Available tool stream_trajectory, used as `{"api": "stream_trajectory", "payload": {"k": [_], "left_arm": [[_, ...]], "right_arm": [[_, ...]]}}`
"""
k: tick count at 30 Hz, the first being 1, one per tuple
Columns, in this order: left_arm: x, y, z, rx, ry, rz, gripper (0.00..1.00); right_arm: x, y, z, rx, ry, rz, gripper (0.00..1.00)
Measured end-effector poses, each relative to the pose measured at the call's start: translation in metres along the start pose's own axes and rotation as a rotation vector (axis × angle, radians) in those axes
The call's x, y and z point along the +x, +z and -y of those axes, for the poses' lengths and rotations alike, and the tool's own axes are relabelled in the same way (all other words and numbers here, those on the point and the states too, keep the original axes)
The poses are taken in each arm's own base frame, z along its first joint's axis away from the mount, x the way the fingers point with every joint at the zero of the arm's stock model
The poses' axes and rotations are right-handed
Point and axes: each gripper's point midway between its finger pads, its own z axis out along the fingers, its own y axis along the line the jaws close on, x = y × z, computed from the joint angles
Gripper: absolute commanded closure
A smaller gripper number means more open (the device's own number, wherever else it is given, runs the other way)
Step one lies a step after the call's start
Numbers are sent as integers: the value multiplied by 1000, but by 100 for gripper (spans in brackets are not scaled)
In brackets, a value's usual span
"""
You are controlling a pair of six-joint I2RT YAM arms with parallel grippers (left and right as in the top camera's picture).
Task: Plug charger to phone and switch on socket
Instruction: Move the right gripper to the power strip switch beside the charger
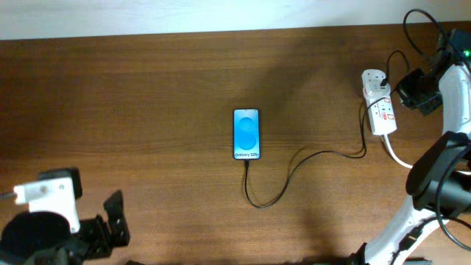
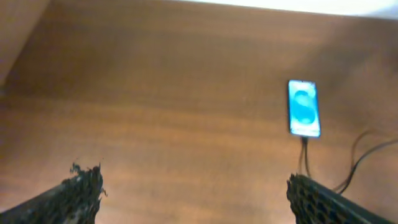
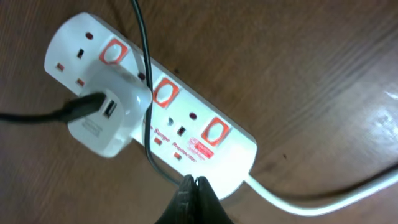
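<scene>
Wooden table (image 1: pixel 110 88), bearing the socket (image 3: pixel 239 152) with a white adapter (image 3: pixel 109 124) seated in it. Well left of the socket, phone (image 1: pixel 246 134), screen lit, charger (image 1: pixel 327 153) seemingly plugged in already. Far left of the socket, left gripper (image 2: pixel 199 193), spread wide, moving. Hard by the socket's cord end, right gripper (image 3: pixel 193 196), tips pressed together. Probably the switching step. Calls for pressing whichever red switch (image 3: pixel 163 93) serves the adapter; cannot tell which.

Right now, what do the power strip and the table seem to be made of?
The power strip looks like glossy white plastic: smooth sheen, rounded edges. The table looks like wood or veneer, matte: brown grain streaks.
</scene>
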Motion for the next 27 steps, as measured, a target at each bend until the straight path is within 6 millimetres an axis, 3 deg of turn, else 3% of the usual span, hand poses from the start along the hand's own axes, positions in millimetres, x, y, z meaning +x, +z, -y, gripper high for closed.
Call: {"api": "stream_trajectory", "payload": {"k": [2,9,14,21,27], "left_arm": [[10,-4,-5,-8,7,-20,1],[17,-21,-19,-23,-48,45,1],[36,-54,-45,-97,-174,175,1],[61,-87,-58,-72,-228,326,1],[72,-99,-63,-56,-243,382,1]], "right_arm": [[-7,6,-5,-15,-1,19,96],[-13,29,-12,-36,-4,23,96],[-12,46,-15,-40,-9,7,96],[-15,47,-22,-56,-19,25,96],[-11,55,-27,-54,-29,16,96]]}}
